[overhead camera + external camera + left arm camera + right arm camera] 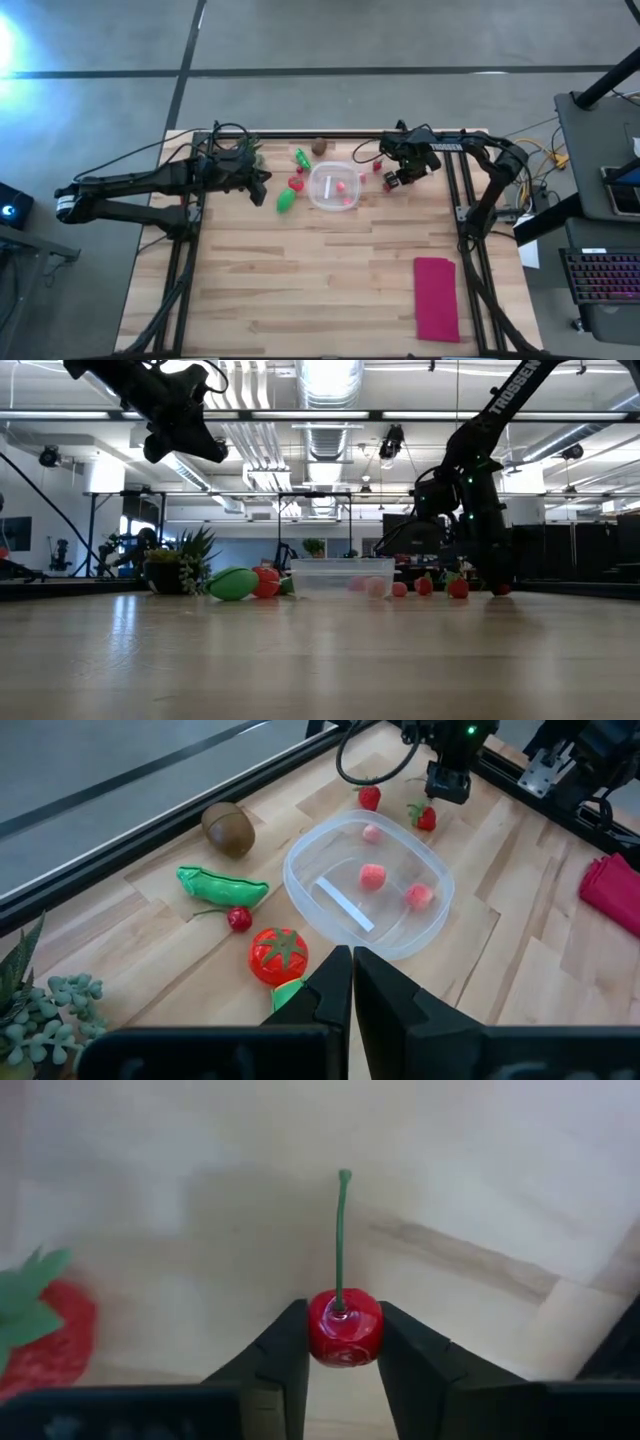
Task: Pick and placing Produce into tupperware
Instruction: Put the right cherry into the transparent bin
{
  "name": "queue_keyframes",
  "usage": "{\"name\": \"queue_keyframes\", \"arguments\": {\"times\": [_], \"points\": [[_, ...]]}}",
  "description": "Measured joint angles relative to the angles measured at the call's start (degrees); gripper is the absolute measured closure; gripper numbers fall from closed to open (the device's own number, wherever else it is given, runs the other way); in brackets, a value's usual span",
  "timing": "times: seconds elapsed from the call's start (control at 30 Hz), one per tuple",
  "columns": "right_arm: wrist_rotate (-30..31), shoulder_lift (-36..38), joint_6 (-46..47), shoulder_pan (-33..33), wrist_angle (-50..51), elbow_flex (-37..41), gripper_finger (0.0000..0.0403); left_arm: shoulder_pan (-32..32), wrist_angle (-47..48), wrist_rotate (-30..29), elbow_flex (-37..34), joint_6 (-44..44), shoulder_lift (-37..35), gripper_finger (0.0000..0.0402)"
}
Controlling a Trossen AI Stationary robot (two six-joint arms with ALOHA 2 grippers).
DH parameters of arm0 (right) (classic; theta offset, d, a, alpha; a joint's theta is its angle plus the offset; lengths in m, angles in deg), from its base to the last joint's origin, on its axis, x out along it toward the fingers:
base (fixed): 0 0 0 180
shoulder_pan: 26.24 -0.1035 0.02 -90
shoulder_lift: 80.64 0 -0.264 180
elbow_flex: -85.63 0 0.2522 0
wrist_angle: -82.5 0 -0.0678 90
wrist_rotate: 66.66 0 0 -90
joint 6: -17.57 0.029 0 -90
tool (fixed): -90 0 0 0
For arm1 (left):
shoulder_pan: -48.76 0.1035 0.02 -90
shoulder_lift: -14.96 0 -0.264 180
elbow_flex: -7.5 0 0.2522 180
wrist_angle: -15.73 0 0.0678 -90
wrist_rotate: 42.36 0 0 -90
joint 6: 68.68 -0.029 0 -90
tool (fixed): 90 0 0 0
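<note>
Three red pieces already sit in the tupperware (333, 187), mid-table toward the far edge. Right gripper (343, 1342), just right of it, pinches a cherry (344, 1327); carry it level over the rim before letting go. Left gripper (352, 982) hovers left, fingers pressed together. Cherry is too small to make out from above; strawberry (48, 1330) is cut off.

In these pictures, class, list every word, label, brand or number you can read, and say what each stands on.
"TROSSEN": white letters along the right arm, low view; only part of the lettering shows.
Nothing else is readable: the produce, the tupperware and the magenta cloth carry no visible text.
</note>
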State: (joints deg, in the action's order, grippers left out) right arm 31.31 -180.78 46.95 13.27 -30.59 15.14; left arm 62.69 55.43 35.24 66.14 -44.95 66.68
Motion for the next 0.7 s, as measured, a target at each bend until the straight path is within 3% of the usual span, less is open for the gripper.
{"name": "queue_keyframes", "arguments": {"times": [0.17,0.43,0.7], "points": [[-1.9,0.5,0.3,-0.3,1.5,-1.8,0.0306,0.0,0.0,0.0,0.0,0.0,0.0,0.0402],[-16.2,4.0,1.4,-9.1,0.2,-17.7,0.0304,0.0,0.0,0.0,0.0,0.0,0.0,0.0402],[-20.2,-8.2,0.6,-14.2,-1.4,-28.6,0.0294,0.4,0.0,0.0,0.0,-0.1,0.0,0.0402]]}}
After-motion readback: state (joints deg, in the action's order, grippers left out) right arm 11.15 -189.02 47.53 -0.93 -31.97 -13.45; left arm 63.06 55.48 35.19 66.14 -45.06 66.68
